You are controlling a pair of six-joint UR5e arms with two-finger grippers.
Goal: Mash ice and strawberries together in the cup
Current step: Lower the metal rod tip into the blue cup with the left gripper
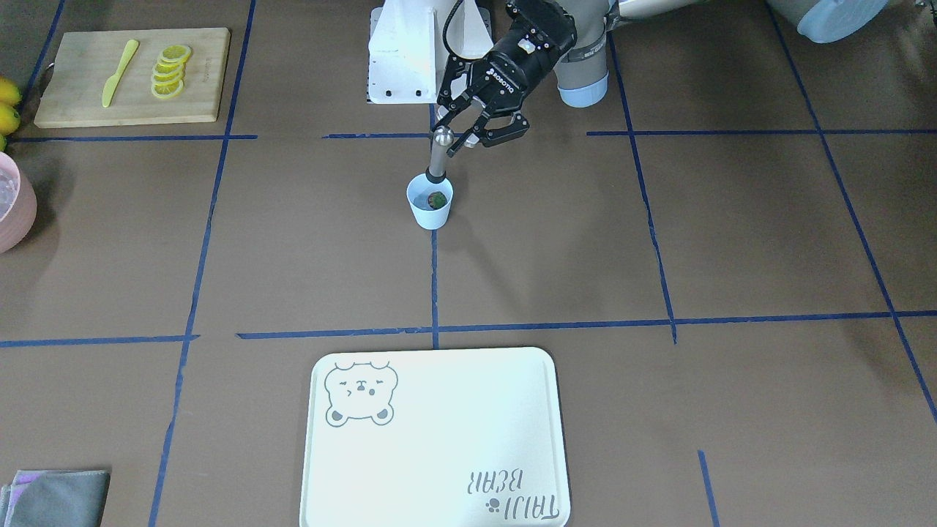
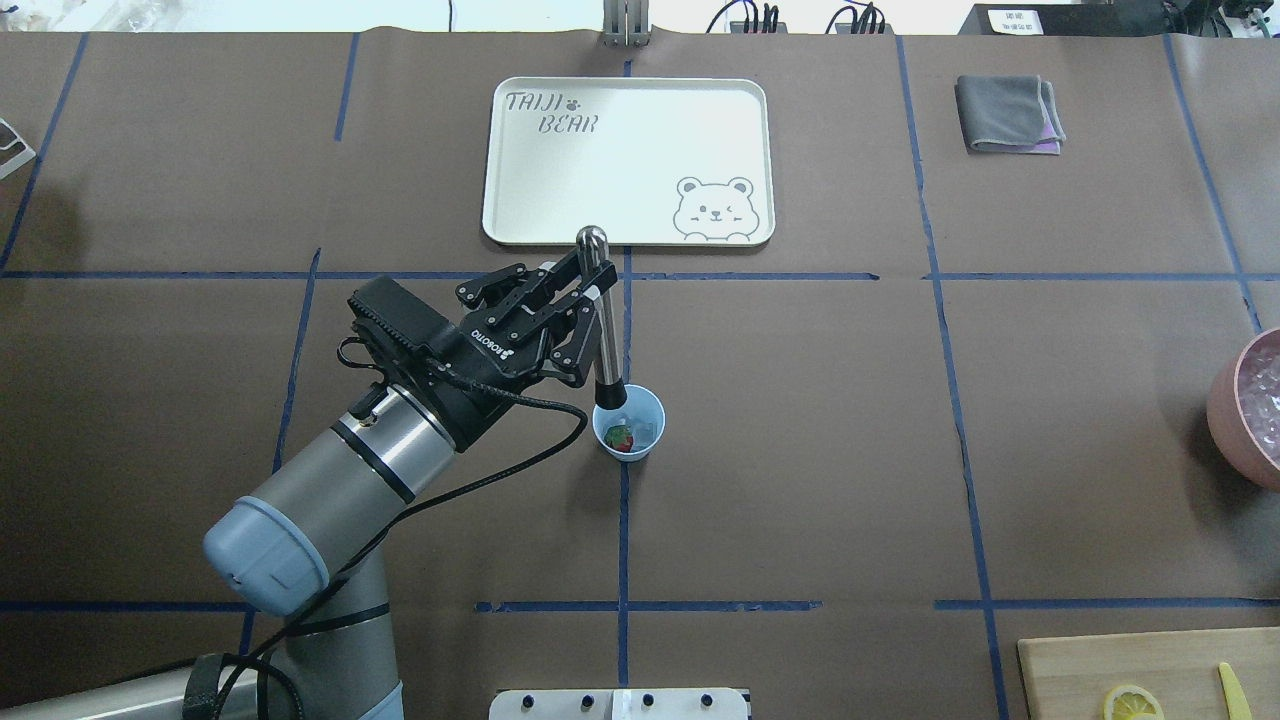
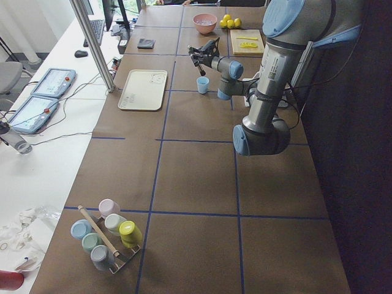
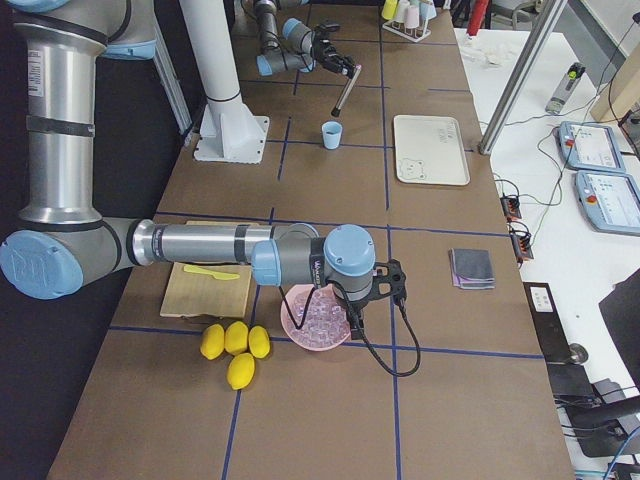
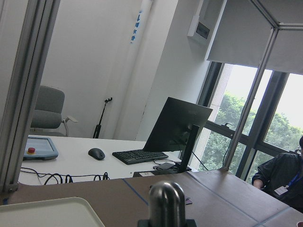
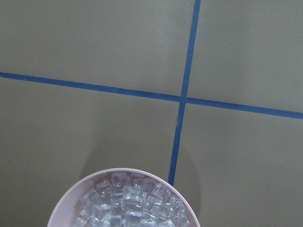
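Left gripper (image 2: pixel 590 295) is pinched on the upper shaft of a metal muddler (image 2: pixel 603 340), whose rounded steel top stands clear above the fingers. The muddler is tilted, with its black lower end just above the light-blue cup's rim. The cup stands upright on the brown table cover at a blue tape line, near mid-table and between the robot's base and the white bear-print tray (image 2: pixel 630 100), well apart from the tray. The strawberry (image 2: pixel 620 438) lies in the cup bottom, red with its green cap showing, below the muddler's tip. The ice (image 2: pixel 646 430) shows only as a faint clear glint next to it, and the tip does not touch it. Right gripper (image 4: pixel 365 300) hangs over the pink bowl (image 2: pixel 1222 410) heaped with clear ice cubes, far out on the robot's right; whether its fingers are spread or together cannot be told from the side view, and its wrist camera shows only the bowl and tape lines. Beyond the bowl sits a wooden cutting board (image 1: pixel 198 73) with a row of lemon slices (image 1: pixel 170 71) and a yellow knife (image 1: pixel 119 73). Whole lemons (image 4: pixel 235 345) lie beside the board. A folded grey cloth (image 2: pixel 1005 113) lies at the table's far edge, to the right of the tray.
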